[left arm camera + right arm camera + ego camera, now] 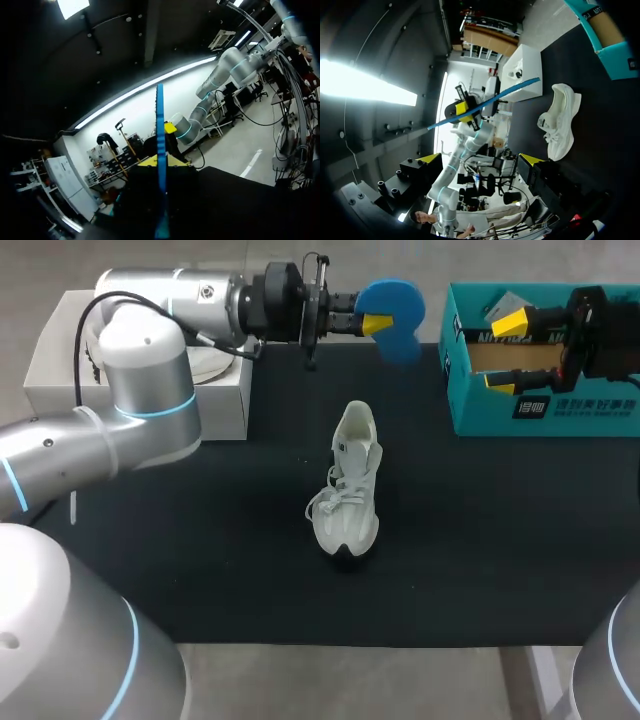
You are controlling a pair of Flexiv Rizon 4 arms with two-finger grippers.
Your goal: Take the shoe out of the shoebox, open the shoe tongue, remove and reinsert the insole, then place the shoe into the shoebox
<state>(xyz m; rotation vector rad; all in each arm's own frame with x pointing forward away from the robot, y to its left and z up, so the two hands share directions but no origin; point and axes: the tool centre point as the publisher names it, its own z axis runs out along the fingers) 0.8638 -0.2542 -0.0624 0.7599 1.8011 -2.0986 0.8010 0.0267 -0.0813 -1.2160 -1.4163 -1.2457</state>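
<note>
**Insole out, refit and boxing left**

Nearest, the shoe [348,485] lies alone in the middle of the black mat [200,560], toe towards the robot and heel towards the far edge. It is out of the shoebox [545,418], and its mouth looks spread wide, so the tongue seems to be opened. Bare mat lies all round it, giving either arm room to come in from the side or from above.

Farther off, the left gripper [372,322] is clamped on the blue insole [397,312], held in the air over the mat's far edge; in the left wrist view the insole [160,150] stands edge-on between the yellow tips. So removal is done. Putting the insole back and returning the shoe are yet to do.

At the far right, the right gripper [506,350] hangs over the shoebox with its fingers spread wide and nothing between them. The shoebox sits at the mat's far right corner, well apart from the shoe. A white box [60,380] stands at the far left, beside the left arm, which narrows the room there
</note>
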